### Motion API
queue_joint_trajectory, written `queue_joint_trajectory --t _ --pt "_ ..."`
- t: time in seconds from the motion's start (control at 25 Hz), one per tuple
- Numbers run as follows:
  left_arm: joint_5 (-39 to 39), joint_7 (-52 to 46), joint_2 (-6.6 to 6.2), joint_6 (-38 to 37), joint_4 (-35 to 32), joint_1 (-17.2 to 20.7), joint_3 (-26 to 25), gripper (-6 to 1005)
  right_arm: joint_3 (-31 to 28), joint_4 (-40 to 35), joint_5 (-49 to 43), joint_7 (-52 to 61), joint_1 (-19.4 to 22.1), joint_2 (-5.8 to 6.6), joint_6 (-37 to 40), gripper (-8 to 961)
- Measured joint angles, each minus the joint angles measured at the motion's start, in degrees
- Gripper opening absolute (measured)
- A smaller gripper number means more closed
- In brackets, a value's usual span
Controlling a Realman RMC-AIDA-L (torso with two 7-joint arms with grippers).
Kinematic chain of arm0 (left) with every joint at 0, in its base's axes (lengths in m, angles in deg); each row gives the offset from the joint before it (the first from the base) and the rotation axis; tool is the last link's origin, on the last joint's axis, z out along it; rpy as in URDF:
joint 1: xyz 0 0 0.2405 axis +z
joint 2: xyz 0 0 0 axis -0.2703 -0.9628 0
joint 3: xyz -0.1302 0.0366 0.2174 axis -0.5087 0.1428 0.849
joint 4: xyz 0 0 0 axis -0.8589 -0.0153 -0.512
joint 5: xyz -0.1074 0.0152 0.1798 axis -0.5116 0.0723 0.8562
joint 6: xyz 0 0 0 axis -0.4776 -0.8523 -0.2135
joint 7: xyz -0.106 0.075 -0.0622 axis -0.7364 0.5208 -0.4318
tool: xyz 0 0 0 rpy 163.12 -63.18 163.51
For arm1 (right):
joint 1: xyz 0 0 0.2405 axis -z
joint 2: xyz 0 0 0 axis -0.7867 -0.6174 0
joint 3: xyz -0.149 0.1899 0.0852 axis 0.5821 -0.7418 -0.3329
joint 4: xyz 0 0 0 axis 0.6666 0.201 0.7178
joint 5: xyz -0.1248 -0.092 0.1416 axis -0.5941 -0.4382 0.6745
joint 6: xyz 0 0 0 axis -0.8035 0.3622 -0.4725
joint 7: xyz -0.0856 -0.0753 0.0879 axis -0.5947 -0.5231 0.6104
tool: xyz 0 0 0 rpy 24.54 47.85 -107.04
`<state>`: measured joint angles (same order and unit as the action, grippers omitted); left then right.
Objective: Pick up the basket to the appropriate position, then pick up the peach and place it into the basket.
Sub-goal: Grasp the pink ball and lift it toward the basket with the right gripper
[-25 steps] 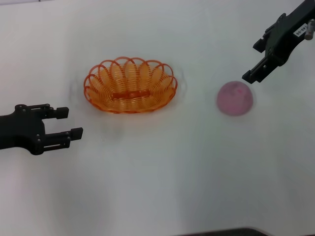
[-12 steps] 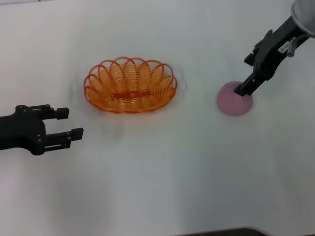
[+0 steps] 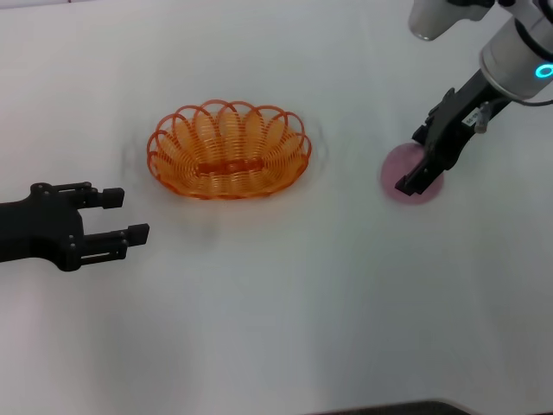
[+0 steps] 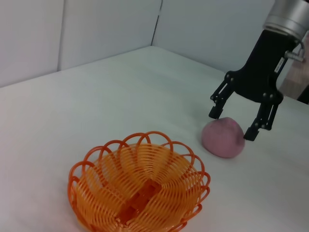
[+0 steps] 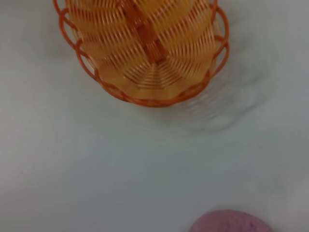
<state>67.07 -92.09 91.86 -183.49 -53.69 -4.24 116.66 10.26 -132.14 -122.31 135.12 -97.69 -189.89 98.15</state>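
The orange wire basket sits empty on the white table, left of centre; it also shows in the left wrist view and the right wrist view. The pink peach lies on the table to its right, and shows in the left wrist view and the right wrist view. My right gripper is open and low over the peach, one finger on each side of it, as the left wrist view shows. My left gripper is open and empty, in front and to the left of the basket.
The white table spreads around both things. Its dark front edge shows at the bottom of the head view. Pale wall panels stand behind the table.
My right gripper has come almost straight down until its fingers straddle the peach. The left arm, the basket and the peach have not moved.
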Motion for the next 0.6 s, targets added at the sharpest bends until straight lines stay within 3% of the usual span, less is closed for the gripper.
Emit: queue_joint_trajectory --t 0.6 --pt "0.19 0.03 -0.01 -0.01 0.84 -0.11 0.18 675 0.86 2.72 -0.29 -0.09 0.27 -0.02 -3.65 928"
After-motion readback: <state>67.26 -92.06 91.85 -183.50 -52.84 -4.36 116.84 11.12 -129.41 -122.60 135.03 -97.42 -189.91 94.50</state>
